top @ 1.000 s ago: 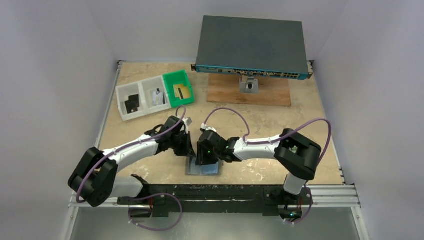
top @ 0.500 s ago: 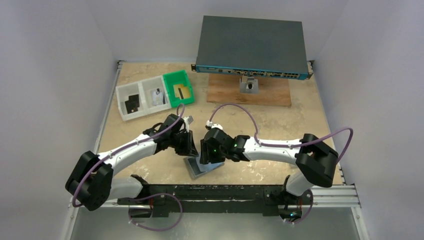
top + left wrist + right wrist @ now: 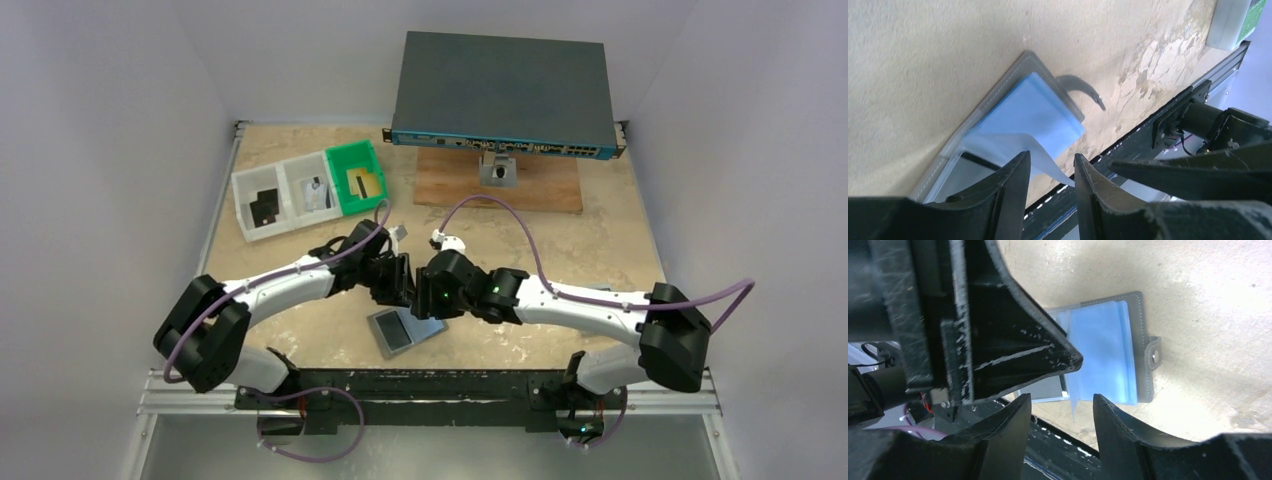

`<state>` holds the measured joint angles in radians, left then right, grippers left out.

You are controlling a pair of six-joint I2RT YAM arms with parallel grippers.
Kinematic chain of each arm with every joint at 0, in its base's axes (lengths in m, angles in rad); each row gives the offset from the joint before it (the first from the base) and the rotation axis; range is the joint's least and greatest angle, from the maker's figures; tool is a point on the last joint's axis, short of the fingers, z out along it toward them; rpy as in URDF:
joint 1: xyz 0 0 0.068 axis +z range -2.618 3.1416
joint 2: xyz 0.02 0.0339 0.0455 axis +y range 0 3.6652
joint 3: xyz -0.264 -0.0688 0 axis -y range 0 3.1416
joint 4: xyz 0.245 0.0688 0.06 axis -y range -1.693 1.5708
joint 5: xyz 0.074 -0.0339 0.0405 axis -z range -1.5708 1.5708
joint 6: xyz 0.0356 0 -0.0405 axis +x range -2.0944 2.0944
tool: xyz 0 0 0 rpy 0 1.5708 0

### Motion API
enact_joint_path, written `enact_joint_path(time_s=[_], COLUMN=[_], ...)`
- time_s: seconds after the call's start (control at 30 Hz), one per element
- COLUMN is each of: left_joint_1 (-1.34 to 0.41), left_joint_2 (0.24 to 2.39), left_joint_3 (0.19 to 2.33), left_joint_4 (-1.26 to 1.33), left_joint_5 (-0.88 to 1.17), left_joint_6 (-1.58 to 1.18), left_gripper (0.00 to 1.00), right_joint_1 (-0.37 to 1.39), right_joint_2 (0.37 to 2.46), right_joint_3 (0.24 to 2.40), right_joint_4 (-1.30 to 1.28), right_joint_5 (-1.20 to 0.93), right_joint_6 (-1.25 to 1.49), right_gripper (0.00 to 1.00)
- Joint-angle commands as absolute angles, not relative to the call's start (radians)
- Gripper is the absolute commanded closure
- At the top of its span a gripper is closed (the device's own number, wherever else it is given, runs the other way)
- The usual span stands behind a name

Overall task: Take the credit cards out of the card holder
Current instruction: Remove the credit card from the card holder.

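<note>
White arms, black joints, looping purple cables.

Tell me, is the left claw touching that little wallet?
Cannot tell. In the left wrist view a clear pocket leaf of the card holder curls toward the open left gripper, whose fingers hide any contact.

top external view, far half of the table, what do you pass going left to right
white tray → second white tray → green tray → box
</note>
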<state>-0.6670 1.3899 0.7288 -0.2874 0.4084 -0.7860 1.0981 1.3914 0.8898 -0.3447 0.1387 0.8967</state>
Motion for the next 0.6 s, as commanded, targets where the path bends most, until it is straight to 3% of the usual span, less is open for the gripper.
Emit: enact_joint_path(time_s=[0.0, 0.3, 0.57], left_joint_1=[-0.682, -0.697, -0.699], left_joint_2=[1.473, 1.58, 1.51], left_joint_3=[0.8, 0.83, 0.87], left_joint_4=[-0.21, -0.188, -0.276], left_joint_5=[0.423, 0.416, 0.383], left_joint_6=[-0.828, -0.84, -0.806], left_gripper=[0.61, 0.5, 0.41], right_joint_1=[1.092, 1.091, 1.091], right_joint_2=[1.332, 1.305, 1.34], right_joint_3=[0.86, 0.824, 0.846], right_joint_4=[-0.388, -0.401, -0.39], right_joint_5=[0.203, 0.213, 0.206], right_joint_6=[0.918, 0.934, 0.916], right_gripper=[0.51, 0.51, 0.51])
